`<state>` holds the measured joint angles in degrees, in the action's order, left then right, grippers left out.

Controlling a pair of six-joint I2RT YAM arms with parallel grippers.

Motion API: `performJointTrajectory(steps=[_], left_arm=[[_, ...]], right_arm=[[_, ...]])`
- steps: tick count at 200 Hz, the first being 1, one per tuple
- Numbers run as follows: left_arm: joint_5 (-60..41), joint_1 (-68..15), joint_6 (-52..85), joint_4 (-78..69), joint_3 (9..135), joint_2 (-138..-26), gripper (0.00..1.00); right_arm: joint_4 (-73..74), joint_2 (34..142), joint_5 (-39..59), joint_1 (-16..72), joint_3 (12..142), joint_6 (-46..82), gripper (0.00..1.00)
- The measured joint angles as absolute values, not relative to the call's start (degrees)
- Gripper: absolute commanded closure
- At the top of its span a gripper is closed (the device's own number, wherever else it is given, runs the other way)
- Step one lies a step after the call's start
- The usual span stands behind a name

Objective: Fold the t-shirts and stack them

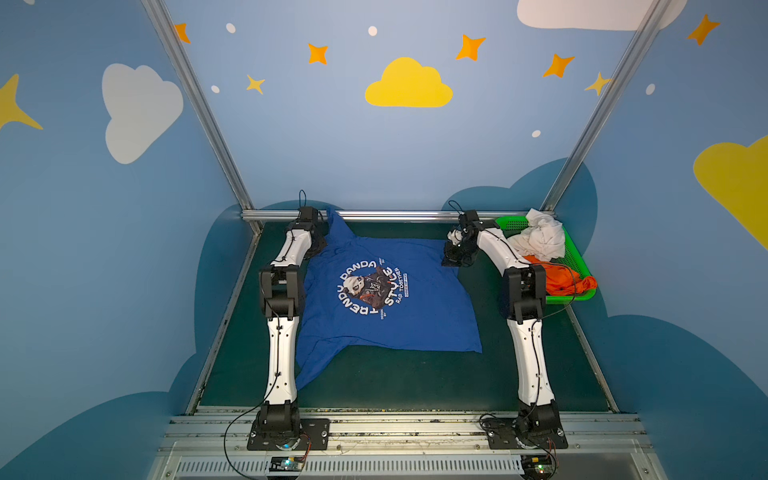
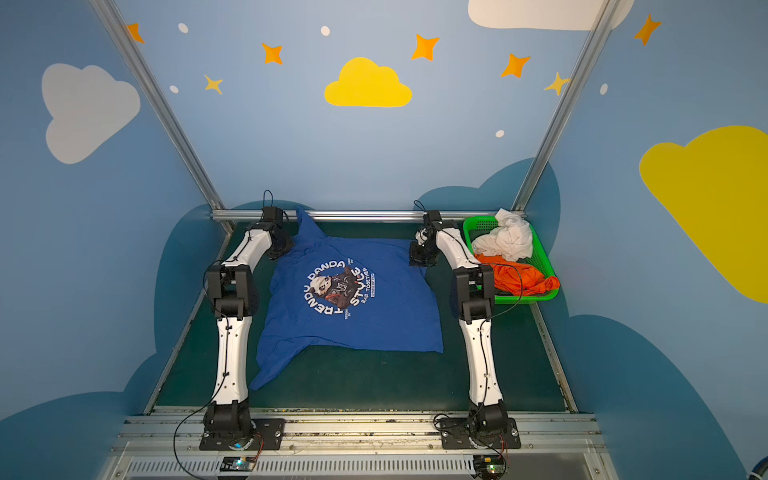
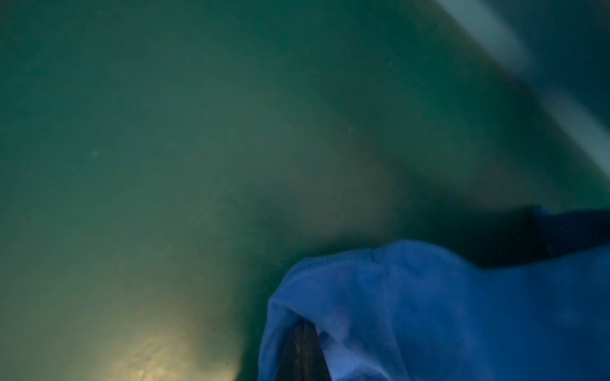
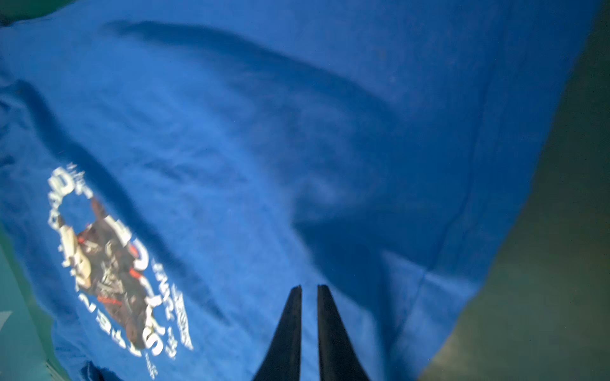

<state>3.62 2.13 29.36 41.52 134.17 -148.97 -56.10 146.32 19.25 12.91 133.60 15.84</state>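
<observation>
None folded yet: the royal-blue printed t-shirt [image 1: 395, 316] lies spread flat beside the green plastic mesh basket [image 1: 571, 297]. The crumpled white t-shirt [image 1: 540, 241] and orange t-shirt [image 1: 561, 282] wait inside it. The left gripper [image 1: 318, 243] pinches a blue corner. The right gripper [image 4: 310, 288] has its jaws nearly together, grip unclear.

Both arms reached from their bases at the tabletop's near edge toward its far edge, elbows raised and forearms sloping down. The left arm [image 1: 280, 357] ended near the far left corner with its wrist tipped downward. The left gripper [image 1: 319, 243] was clamped tight, and cloth of the blue t-shirt [image 1: 415, 324] was bunched over its one dark finger [image 3: 298, 339] in the wrist view. The right arm [image 1: 530, 357] bent inward past its elbow. The right gripper [image 4: 309, 287] pointed down near the far edge, fingers almost together with a thin slit between. Whether they pinched cloth, I could not tell.
</observation>
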Motion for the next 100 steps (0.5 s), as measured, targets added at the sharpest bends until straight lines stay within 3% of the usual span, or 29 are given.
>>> performJointTrajectory(steps=[54, 100], left_arm=[[2.0, 3.7, 38.1, 45.5, 133.5, -148.4, 0.95], [3.0, 3.3, 43.5, 44.5, 119.2, -140.0, 0.95]], right_arm=[[-59.0, 148.2, 15.2, 12.4, 135.7, 17.6, 0.79], [-58.0, 145.8, 13.0, 12.6, 131.0, 17.6, 0.80]])
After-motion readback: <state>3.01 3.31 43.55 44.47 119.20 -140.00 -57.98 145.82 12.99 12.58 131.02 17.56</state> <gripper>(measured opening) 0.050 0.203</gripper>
